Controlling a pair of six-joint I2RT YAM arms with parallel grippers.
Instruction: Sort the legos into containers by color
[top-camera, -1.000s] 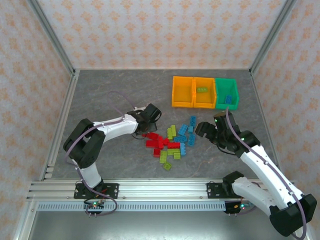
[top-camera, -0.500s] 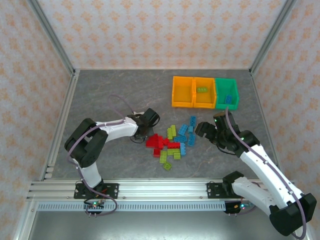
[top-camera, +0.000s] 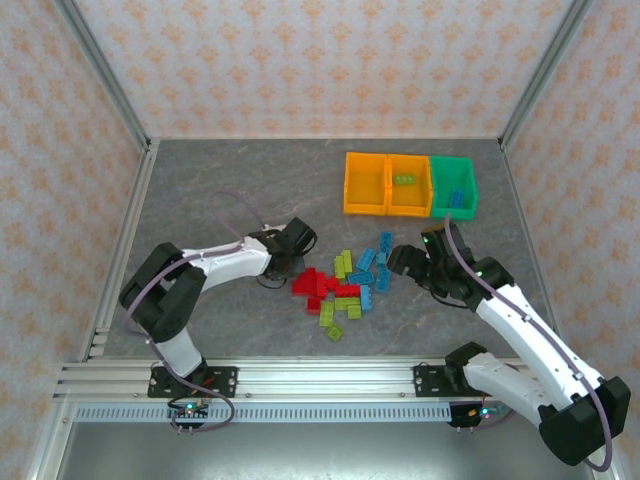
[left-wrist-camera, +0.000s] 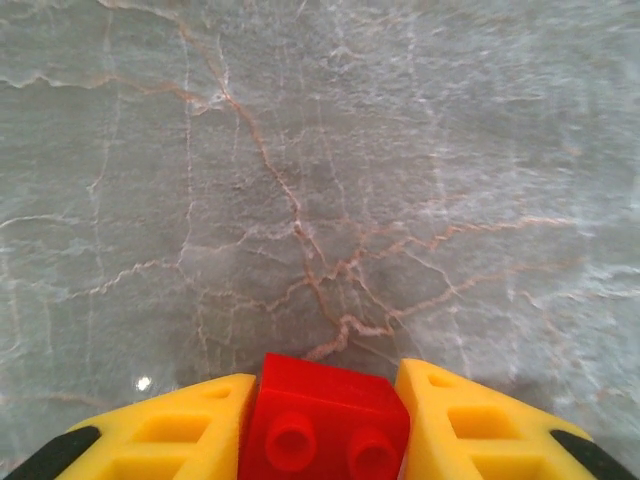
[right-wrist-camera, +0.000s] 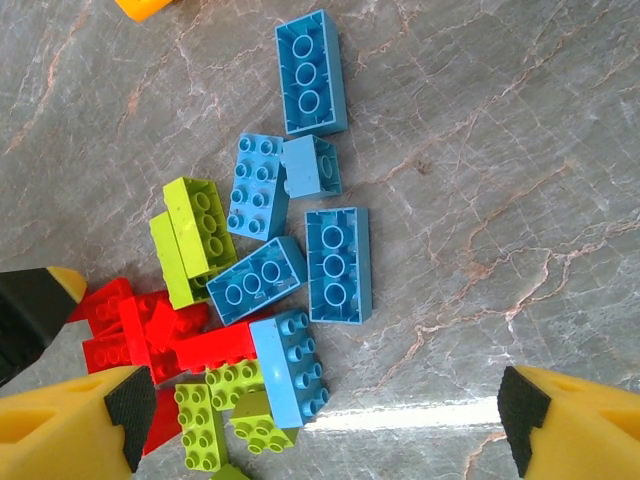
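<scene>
Red, lime green and blue legos (top-camera: 345, 282) lie in a heap at the table's middle. In the left wrist view a red lego (left-wrist-camera: 323, 420) sits pinched between the yellow fingers (left-wrist-camera: 180, 440) of my left gripper (top-camera: 297, 240), which is shut on it just left of the heap. My right gripper (top-camera: 405, 262) hovers open at the heap's right side, its fingers (right-wrist-camera: 80, 425) spread wide over a blue lego (right-wrist-camera: 290, 365). Three containers stand at the back right: two orange bins (top-camera: 366, 183) (top-camera: 408, 184), one of them with a green brick (top-camera: 404, 180) in it, and a green bin (top-camera: 453, 187) holding a blue brick (top-camera: 457, 197).
Grey marbled tabletop (top-camera: 230, 190) stretches free to the left and back. Patterned walls and metal frame posts (top-camera: 105, 75) enclose the table. A rail (top-camera: 300, 380) runs along the near edge by the arm bases.
My left gripper has dipped toward the heap's left edge and now stands shut on a red lego. The right gripper has shifted only slightly.
</scene>
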